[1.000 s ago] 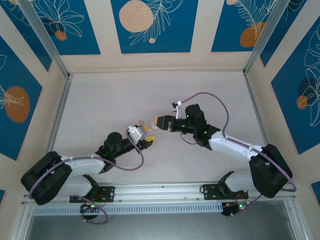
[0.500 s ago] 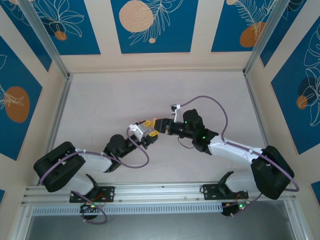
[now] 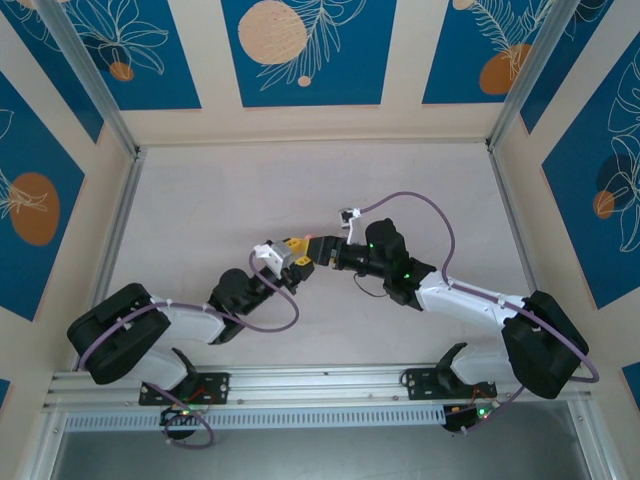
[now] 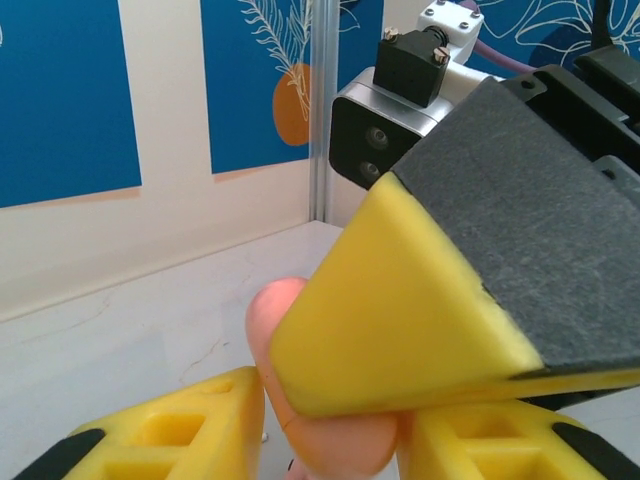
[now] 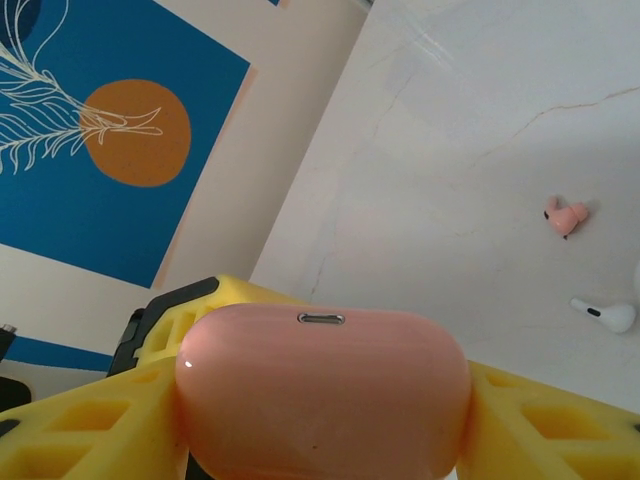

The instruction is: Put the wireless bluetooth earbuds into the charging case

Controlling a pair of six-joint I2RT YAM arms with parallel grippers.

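The right gripper [image 5: 320,430] clamps the pink charging case [image 5: 320,375]; the left gripper [image 4: 335,445] straddles the same case, its hold impossible to tell.

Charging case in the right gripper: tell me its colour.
The charging case is salmon pink, plain and glossy; the right wrist view shows it best.

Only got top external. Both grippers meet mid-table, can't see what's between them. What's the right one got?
Observer: Right gripper is shut on the pink charging case, port towards its camera.
Operator: Left?
Observer: Left gripper straddles the same case; clamped or not, unclear.
Operator: Earbuds?
Observer: A pink earbud and a white earbud lie loose on the table.
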